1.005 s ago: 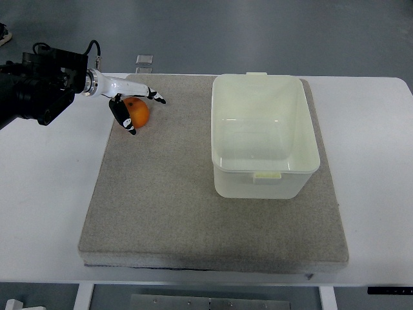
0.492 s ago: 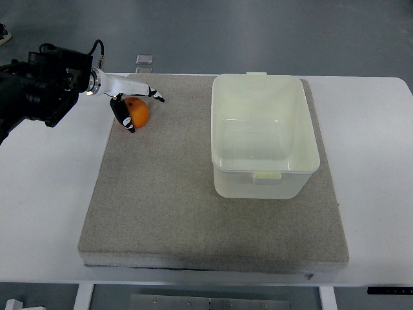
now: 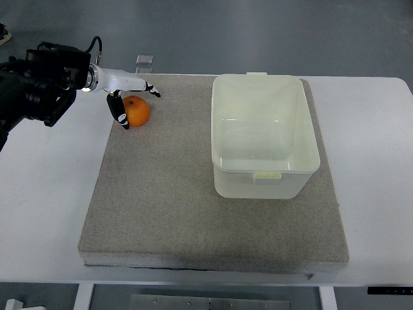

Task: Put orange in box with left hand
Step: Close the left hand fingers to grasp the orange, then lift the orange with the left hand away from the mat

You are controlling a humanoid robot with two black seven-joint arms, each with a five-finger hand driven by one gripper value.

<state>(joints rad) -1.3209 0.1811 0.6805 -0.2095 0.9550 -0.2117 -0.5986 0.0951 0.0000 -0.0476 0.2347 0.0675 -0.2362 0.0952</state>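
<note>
Table [image 3: 45, 213], white, seen steeply from above, with a grey felt mat [image 3: 174, 206] covering most of its middle. On the mat's right half stands a box [image 3: 265, 143], pale translucent plastic, rectangular, lidless and upright, with nothing visible inside. Near the mat's far left corner sits an orange [image 3: 137, 111], resting on the felt, well apart from the box. The left arm [image 3: 39, 81], black and bulky, enters from the upper left edge and ends in a slim white wrist. The left hand [image 3: 129, 97] reaches over the orange with its fingers spread around it: two dark-tipped fingers [image 3: 119, 111] hang down along the orange's left side, touching or just beside it, while another finger points right above the fruit's top. Whether the hand truly presses on the fruit cannot be told; the fingers look loosely cupped, not clenched. Beyond the table's far edge, a small clear object [image 3: 144, 61] shows against the grey floor.
</note>
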